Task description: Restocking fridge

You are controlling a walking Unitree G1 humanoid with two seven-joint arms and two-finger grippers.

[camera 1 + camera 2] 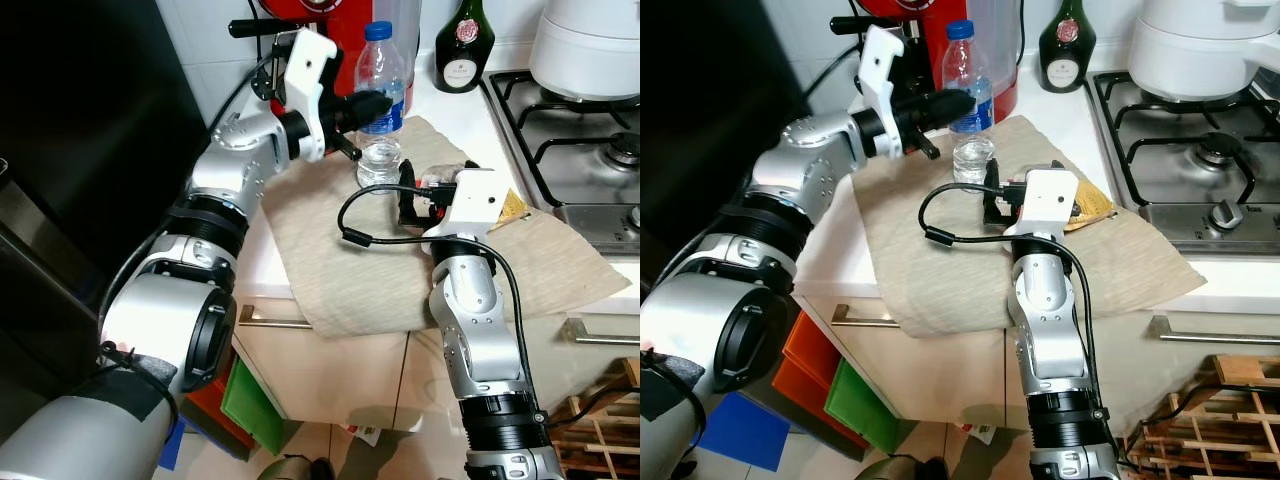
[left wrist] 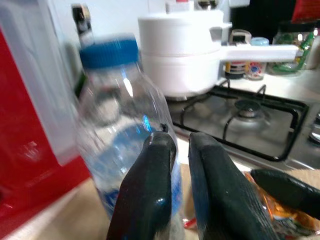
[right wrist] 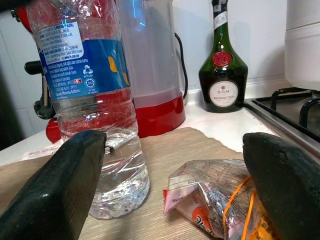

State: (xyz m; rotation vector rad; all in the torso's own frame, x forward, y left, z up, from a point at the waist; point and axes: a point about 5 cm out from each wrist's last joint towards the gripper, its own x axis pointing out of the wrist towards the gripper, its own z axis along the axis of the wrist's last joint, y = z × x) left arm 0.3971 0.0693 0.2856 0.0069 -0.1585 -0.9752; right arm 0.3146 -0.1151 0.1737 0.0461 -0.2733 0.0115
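Water bottle (image 1: 380, 100) stands upright on the beige cloth (image 1: 360, 270). Left gripper (image 1: 372, 105), fingers together, at its label. Right gripper (image 3: 165, 165), fingers apart, beside the bottle. Snack packet (image 3: 215, 200) nearby; green bottle (image 1: 463, 40) behind.

Blue-capped, blue-labelled clear bottle (image 1: 380, 100)

We see the water bottle (image 1: 378, 100) standing on the cloth (image 1: 400, 270), snack packet (image 3: 215, 200) just right of it, glass bottle (image 1: 463, 45) behind, stove (image 1: 590, 140) far right.
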